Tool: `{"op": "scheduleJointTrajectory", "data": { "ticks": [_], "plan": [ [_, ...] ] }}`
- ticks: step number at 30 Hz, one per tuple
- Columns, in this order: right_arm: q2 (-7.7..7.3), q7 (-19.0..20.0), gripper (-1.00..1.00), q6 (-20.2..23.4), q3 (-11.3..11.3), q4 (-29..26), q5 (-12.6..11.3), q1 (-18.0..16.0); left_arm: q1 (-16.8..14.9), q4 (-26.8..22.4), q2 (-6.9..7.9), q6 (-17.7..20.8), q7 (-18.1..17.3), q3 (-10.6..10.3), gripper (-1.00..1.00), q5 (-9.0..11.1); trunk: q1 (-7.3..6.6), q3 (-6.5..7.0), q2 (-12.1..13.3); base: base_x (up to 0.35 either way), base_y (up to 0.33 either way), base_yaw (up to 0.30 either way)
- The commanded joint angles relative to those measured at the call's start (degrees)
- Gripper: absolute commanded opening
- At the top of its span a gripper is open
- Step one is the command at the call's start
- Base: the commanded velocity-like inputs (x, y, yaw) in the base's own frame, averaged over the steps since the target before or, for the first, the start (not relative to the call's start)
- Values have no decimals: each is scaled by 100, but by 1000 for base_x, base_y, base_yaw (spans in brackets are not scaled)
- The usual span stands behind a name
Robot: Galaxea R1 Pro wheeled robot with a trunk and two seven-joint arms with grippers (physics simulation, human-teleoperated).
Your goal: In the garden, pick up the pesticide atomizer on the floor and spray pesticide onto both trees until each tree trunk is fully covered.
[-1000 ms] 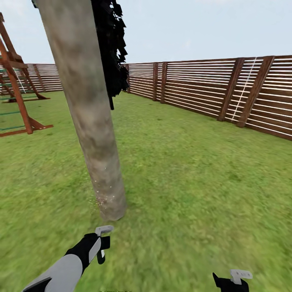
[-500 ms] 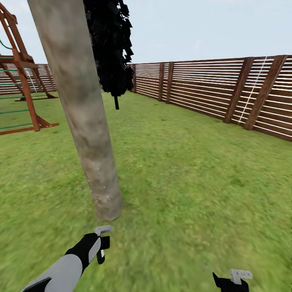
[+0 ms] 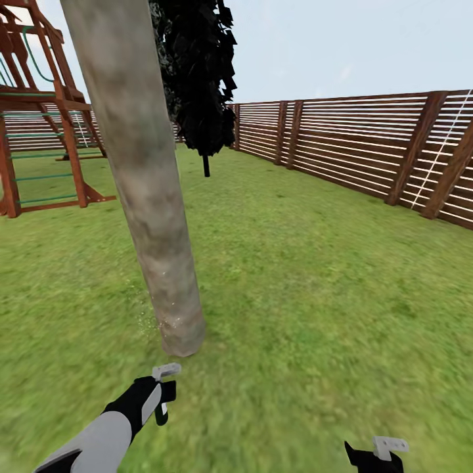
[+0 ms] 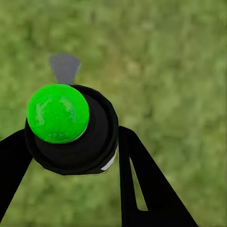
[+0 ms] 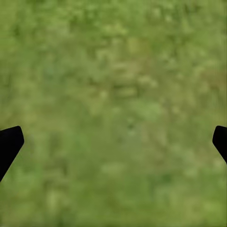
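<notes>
Here, on the garden lawn (image 3: 315,276), the left gripper (image 3: 161,393) pinches the pesticide atomizer (image 4: 71,130), its fingers closed around the dark body, aimed at the foot of the nearest tree trunk (image 3: 148,197). White pesticide specks (image 3: 161,315) dot only the lowest bark, so spraying looks barely begun; the next move likely calls for sweeping the nozzle upward. The right gripper (image 5: 113,142) hangs spread and empty above the grass. A fence (image 3: 368,151) stands behind.
</notes>
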Motion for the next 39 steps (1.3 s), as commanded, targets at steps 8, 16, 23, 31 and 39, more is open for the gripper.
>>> {"op": "scheduleJointTrajectory", "data": {
  "ticks": [8,16,23,31,39],
  "plan": [
    [-17,-8,100,7,4,0,131,0,-259,-73,-82,-53,45,-81,-100,46,0,0,0,0,0,3],
    [-43,-126,100,0,-1,0,159,45,-196,-960,302,-52,-21,-125,-100,22,0,0,0,0,0,0],
    [-26,-141,100,9,2,0,167,87,-193,-961,92,-52,-38,-1230,-100,56,0,0,0,0,0,0],
    [-9,-141,100,9,8,9,167,88,-206,-984,-250,-55,-274,-1357,-100,48,0,0,0,0,0,0],
    [7,-140,100,9,8,9,167,88,-160,-1488,-137,-71,-208,-1363,-100,62,0,0,0,-121,0,0]
  ]
}}
